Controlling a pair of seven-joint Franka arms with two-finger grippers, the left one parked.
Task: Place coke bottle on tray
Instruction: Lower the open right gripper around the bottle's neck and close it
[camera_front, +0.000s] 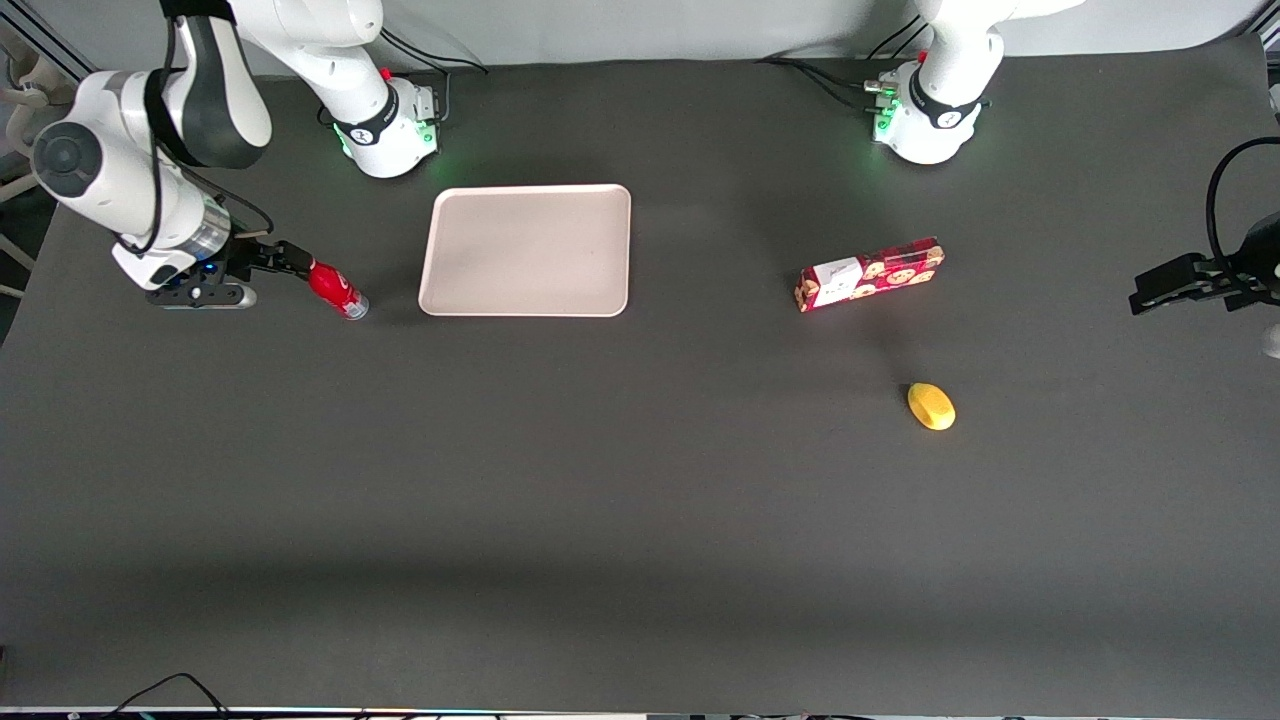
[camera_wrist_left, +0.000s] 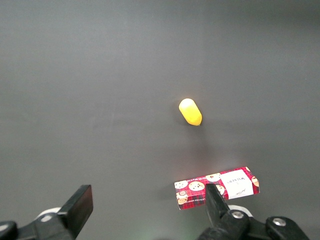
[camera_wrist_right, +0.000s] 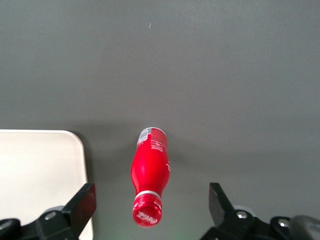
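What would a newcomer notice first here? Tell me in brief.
The small red coke bottle with a silvery base stands on the dark table beside the large, flat beige-pink tray, which holds nothing. The right arm's black pincer is open, its fingers above the bottle's cap. A red snack box and a yellow lemon-like object lie toward the parked arm's end.

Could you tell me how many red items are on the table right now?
2. The coke bottle stands beside the tray, toward the working arm's end, with the open gripper above its cap. The snack box lies toward the parked arm's end. None seem hidden.
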